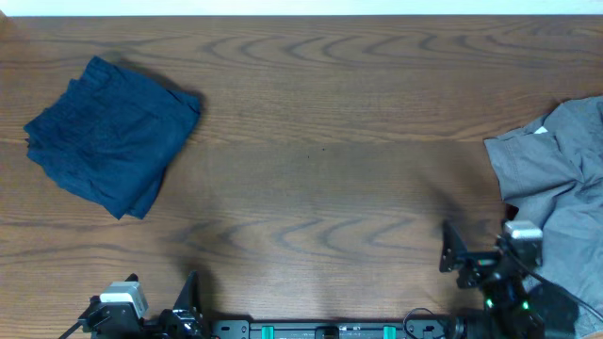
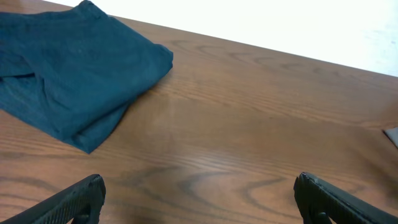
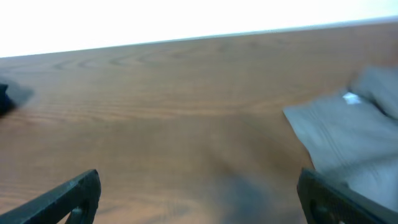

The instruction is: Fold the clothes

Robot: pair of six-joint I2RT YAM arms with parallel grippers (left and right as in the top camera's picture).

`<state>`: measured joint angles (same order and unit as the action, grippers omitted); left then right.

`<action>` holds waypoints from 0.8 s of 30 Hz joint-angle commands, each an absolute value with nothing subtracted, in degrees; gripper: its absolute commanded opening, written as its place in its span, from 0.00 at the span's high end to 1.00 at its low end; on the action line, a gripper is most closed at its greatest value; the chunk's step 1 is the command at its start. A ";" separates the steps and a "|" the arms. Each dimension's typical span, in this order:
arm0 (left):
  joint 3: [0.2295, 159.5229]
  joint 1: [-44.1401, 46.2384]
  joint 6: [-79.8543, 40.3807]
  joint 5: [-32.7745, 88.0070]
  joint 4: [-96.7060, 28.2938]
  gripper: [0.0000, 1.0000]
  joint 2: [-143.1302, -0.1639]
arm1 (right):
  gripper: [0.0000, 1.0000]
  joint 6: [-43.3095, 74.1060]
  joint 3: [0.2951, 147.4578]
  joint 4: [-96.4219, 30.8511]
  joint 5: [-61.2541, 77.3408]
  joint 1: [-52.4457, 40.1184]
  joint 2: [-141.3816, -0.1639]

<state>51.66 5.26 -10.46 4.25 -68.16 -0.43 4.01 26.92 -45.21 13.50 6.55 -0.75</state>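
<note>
A folded dark navy-blue garment [image 1: 113,137] lies at the far left of the wooden table; it also shows in the left wrist view [image 2: 68,68]. A crumpled grey shirt-like piece [image 1: 561,179] lies at the right edge and shows in the right wrist view [image 3: 348,134]. My left gripper [image 1: 160,306] is open and empty at the front left, its fingers wide apart over bare wood [image 2: 199,193]. My right gripper [image 1: 476,254] is open and empty at the front right, just left of the grey piece [image 3: 199,190].
The wooden table [image 1: 320,141] runs the full width, with its far edge against a white background. The arm bases and a black rail [image 1: 320,330] sit along the front edge.
</note>
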 commanded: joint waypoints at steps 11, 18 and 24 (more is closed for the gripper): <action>51.44 5.13 -10.13 3.84 -68.18 0.02 -0.69 | 0.01 -0.51 9.61 -19.53 8.27 -3.75 -0.30; 51.44 5.13 -10.13 3.81 -68.18 0.02 -0.69 | 0.01 -3.16 1.76 -6.35 6.22 -4.19 -0.27; 51.44 5.13 -10.13 3.84 -68.18 0.02 -0.69 | 0.01 -5.65 0.30 -3.84 6.11 -4.03 -0.27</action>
<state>51.66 5.26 -10.46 4.25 -68.16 -0.43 -3.46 0.67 -3.84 6.98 -3.70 -0.67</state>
